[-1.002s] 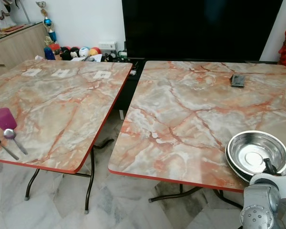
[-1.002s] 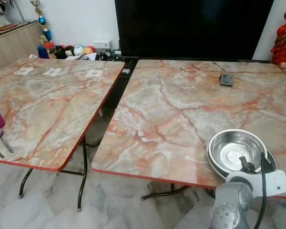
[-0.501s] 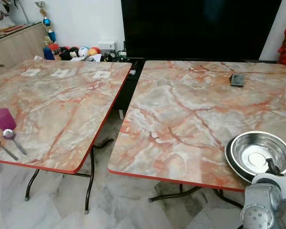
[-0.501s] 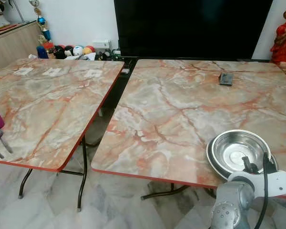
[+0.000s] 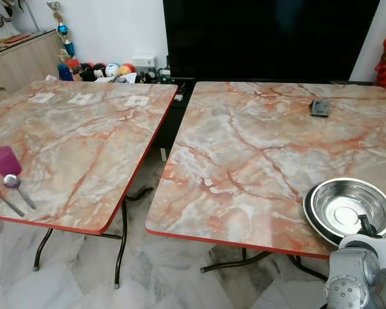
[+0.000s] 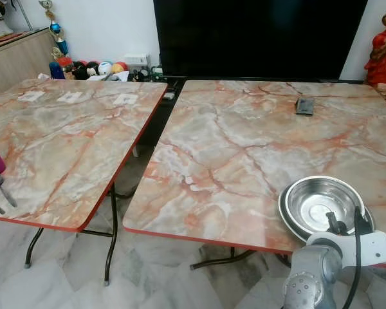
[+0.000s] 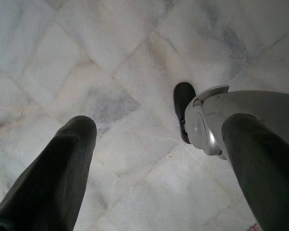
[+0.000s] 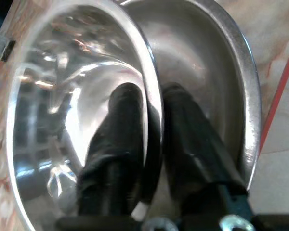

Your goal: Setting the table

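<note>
Right pincer point(image 8: 151, 144) pinching steel bowl point(image 8: 82, 120) rim.

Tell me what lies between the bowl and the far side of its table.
Only a small dark object near the far edge. The marble top beyond the bowl is otherwise bare. The right hand pinches the bowl's rim.
</note>
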Controlling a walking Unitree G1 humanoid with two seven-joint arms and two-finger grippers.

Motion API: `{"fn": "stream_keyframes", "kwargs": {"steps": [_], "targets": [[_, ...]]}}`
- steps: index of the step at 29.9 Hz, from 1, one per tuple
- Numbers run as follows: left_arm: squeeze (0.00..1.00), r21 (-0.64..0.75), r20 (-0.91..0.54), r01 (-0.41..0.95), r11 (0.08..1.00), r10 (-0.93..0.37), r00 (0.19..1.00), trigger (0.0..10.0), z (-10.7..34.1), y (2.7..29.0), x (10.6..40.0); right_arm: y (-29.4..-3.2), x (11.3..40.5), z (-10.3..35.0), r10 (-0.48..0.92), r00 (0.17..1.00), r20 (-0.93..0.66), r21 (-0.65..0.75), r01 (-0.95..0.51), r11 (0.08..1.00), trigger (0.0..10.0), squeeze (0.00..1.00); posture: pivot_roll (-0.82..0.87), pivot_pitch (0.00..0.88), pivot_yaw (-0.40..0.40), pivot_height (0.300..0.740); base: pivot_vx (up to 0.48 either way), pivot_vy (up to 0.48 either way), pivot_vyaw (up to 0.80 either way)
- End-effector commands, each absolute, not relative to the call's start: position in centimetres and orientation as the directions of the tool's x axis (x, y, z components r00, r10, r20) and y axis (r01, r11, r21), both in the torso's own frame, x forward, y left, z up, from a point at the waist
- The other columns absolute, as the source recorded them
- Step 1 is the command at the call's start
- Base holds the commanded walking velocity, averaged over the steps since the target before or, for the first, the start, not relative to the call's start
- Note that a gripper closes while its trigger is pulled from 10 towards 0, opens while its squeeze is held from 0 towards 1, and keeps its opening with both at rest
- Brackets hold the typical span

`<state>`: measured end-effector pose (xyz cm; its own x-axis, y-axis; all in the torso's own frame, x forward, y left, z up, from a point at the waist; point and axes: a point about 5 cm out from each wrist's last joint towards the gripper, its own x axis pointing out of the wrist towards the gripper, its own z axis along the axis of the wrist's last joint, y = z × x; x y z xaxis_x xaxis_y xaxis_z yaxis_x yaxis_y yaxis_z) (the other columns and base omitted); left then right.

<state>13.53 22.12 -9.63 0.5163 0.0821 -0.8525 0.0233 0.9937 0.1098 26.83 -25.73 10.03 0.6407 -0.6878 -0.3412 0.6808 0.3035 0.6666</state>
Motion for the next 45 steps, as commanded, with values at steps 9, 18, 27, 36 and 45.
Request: {"fn": "stream_keyframes", "kwargs": {"steps": [9,18,27,36,45], "targets": [[0.0,0.121,-0.864,0.026,0.992,0.092,0.494,10.0,-9.8,22.6,12.7,-25.7,27.2,10.4,-0.689,0.647,-0.327,0.672,0.672,0.311,10.0,0.4,-0.03,0.021,0.042,0.74,0.0,0.0,0.0],[0.0,0.117,-0.869,0.029,0.993,0.088,0.486,10.0,-10.1,22.3,12.1,-25.7,26.7,10.8,-0.716,0.626,-0.309,0.652,0.688,0.32,10.0,0.0,-0.03,0.018,0.043,0.74,0.0,0.0,0.0],[0.0,0.116,-0.87,0.029,0.993,0.087,0.485,10.0,-10.0,22.5,12.2,-25.6,25.1,11.1,-0.752,0.582,-0.31,0.611,0.728,0.311,10.0,0.0,-0.04,0.016,0.041,0.74,0.0,0.0,0.0],[0.0,0.099,-0.874,0.04,0.994,0.068,0.482,10.0,-10.4,20.7,11.9,-26.3,24.2,14.0,-0.809,0.574,-0.128,0.509,0.738,0.443,10.0,0.0,-0.05,0.014,0.039,0.74,0.0,0.0,0.0],[0.0,0.122,-0.876,0.017,0.992,0.099,0.472,10.0,-10.0,23.5,11.5,-24.7,26.6,16.3,-0.599,0.798,0.061,0.377,0.537,0.755,10.0,0.0,-0.06,0.011,0.031,0.74,0.0,0.0,0.0]]}}
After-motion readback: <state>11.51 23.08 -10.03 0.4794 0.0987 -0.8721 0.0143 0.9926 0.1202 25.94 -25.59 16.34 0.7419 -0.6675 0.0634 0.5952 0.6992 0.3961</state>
